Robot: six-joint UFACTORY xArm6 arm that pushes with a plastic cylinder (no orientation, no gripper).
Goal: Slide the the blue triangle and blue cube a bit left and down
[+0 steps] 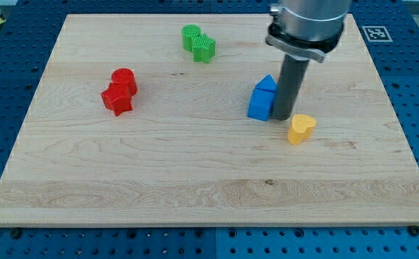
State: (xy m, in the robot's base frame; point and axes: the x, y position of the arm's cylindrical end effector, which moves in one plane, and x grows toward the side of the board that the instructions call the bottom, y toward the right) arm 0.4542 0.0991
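Blue triangle (267, 83) touching blue cube (260, 105) mid-bench, my tip (282, 118) against the cube's right side, no gripper fitted, yellow heart (301, 129) just right, wooden bench (195, 180).

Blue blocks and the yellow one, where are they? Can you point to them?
blue triangle (266, 84): camera view, on its sloped top.
blue cube (259, 105): camera view, on its front face.
yellow block (301, 128): camera view, on its top.
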